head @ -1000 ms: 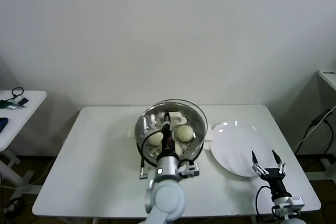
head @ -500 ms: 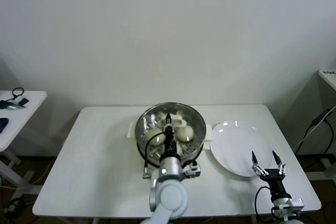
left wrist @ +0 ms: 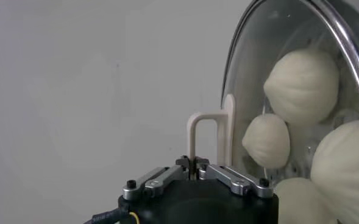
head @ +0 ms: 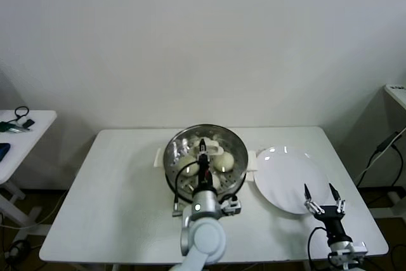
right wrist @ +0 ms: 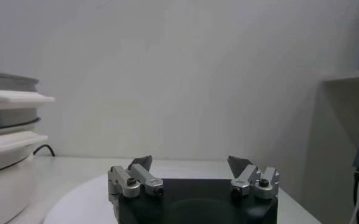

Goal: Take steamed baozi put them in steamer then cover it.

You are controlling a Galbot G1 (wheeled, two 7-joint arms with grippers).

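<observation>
The shiny steamer (head: 171, 157) stands mid-table on its white base. The glass cover (head: 219, 136) lies over it, rim about level with the pot's rim. Pale baozi (head: 223, 160) show through the glass. My left gripper (head: 202, 146) reaches over the pot from the front and is shut on the cover's white bar handle (left wrist: 206, 135). The left wrist view shows the gripper (left wrist: 195, 172), the cover (left wrist: 247, 67) and several baozi (left wrist: 301, 85) behind the glass. My right gripper (head: 320, 190) is open and empty at the front edge of the white plate (head: 285, 169); it also shows in the right wrist view (right wrist: 190, 164).
The white table (head: 114, 195) carries the flat plate right of the steamer. My left gripper's black cable (head: 174, 202) hangs by the steamer's front left. A small side table (head: 25, 125) stands far left, a shelf (head: 396, 90) far right. The steamer's handle (right wrist: 11, 99) shows in the right wrist view.
The left gripper has lowered the cover from a little above the steamer down over its rim. The right arm has barely moved.
</observation>
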